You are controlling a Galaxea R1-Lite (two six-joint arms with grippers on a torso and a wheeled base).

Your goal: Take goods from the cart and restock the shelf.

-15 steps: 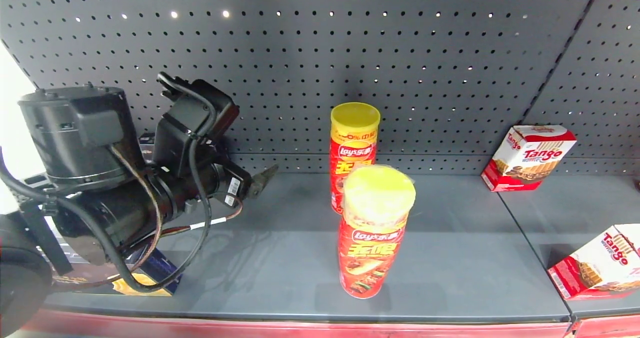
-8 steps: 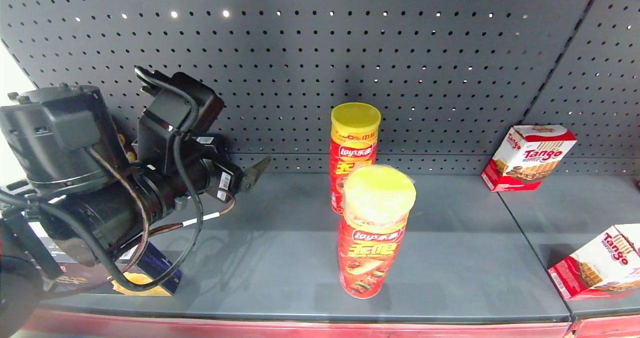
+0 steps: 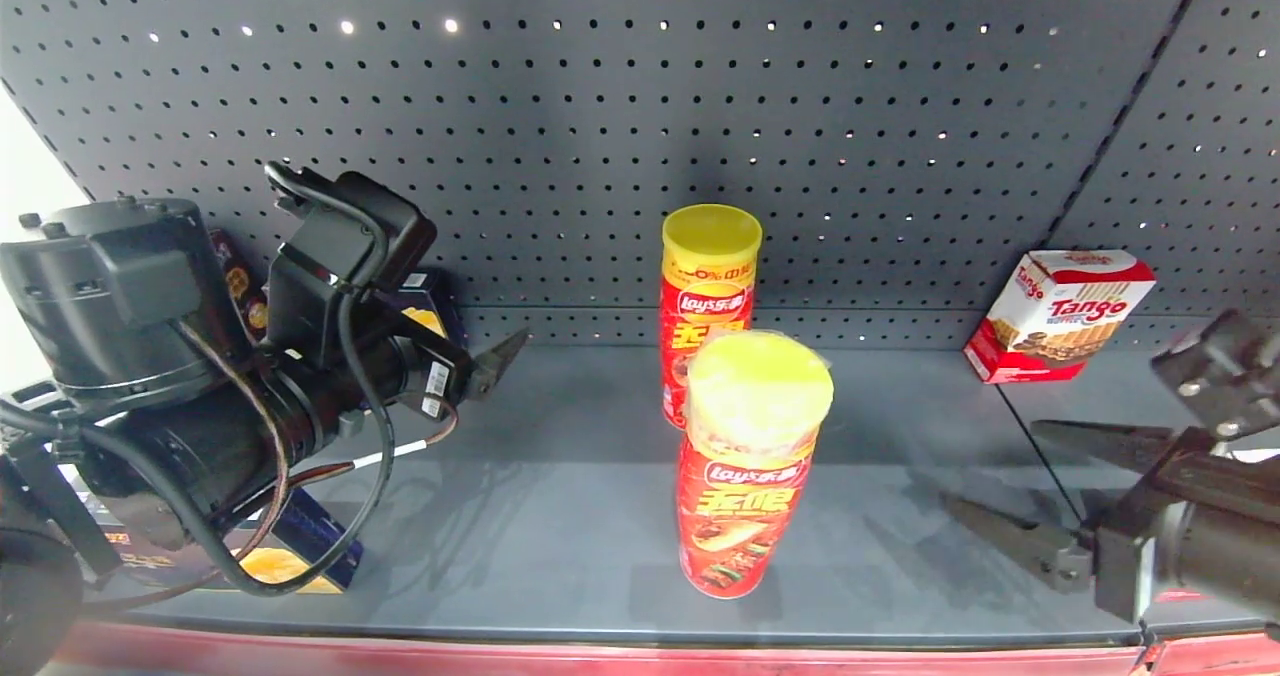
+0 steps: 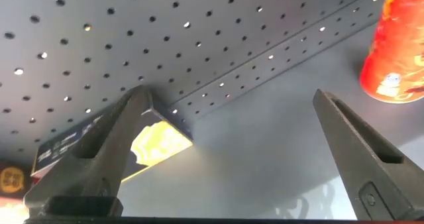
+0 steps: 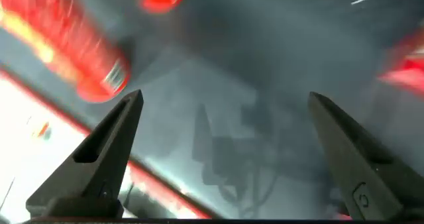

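While both arms hang over the grey metal shelf [image 3: 560, 516], neither carries any goods.

Goods on the shelf:
- Red cylindrical chip can with a yellow lid [image 3: 750, 466] stands upright near the front edge, mid-shelf.
- A second red can of the same kind [image 3: 708, 306] stands upright just behind it, close to the grey perforated back panel [image 3: 600, 106].
- Red-and-white wafer box [image 3: 1060, 311] is tilted against the back panel, far right.
- Dark blue carton with a yellow picture [image 3: 300, 546] lies at the front left, partly under the left arm.
- Another dark blue carton [image 3: 430, 296] sits at the back left, behind the left arm.

Obstruction: the front can stands between the two grippers, apart from both.

Left gripper [image 3: 500, 351]: over the left part of the shelf, pointing toward the back panel. Jaws spread wide, nothing between them, touching nothing. In the left wrist view, the left gripper [image 4: 230, 95] has the rear blue carton [image 4: 132, 148] beyond one finger.

Right gripper [image 3: 995, 464]: low over the right front of the shelf, tips toward the front can. Jaws spread wide, empty. The right wrist view is blurred.
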